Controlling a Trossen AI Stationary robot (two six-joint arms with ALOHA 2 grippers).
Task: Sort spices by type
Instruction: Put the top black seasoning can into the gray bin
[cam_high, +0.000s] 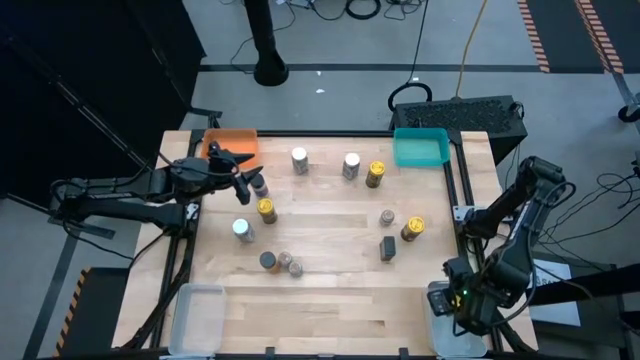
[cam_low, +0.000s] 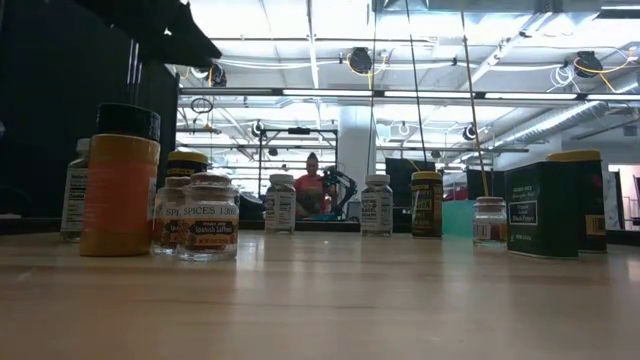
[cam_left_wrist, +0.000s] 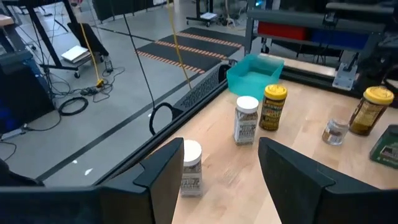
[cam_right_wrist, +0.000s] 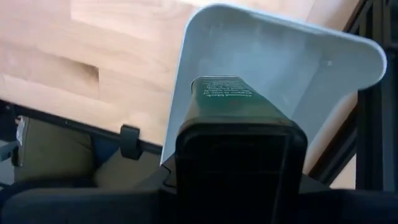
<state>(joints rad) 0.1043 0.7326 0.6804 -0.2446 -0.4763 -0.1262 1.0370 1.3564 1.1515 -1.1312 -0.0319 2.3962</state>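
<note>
The dark green tin (cam_right_wrist: 227, 99) sits clamped in the right gripper (cam_right_wrist: 233, 146), its long axis running straight out along the fingers, lid end pointing into the clear tray (cam_right_wrist: 280, 56) at the table's five o'clock corner. In the high view that right gripper (cam_high: 462, 300) hangs over this tray, so one item is about to be delivered.

Most of the sorting looks undone. A second green tin (cam_high: 388, 247) lies near three o'clock beside a gold-lidded jar (cam_high: 412, 228) and a small clear jar (cam_high: 387, 216). Two white-topped jars (cam_high: 299, 160) stand upright towards twelve o'clock with a yellow jar (cam_high: 375, 174) by the teal tray (cam_high: 420, 148). Another yellow jar (cam_high: 266, 209), a pale one (cam_high: 242, 230) and two small brownish jars (cam_high: 282, 263) wait left of centre. The orange tray (cam_high: 235, 142) and the clear tray at seven o'clock (cam_high: 197, 315) look empty.

The left gripper (cam_high: 240, 172) hovers at ten o'clock, fingers (cam_left_wrist: 292, 180) parted and holding nothing.
</note>
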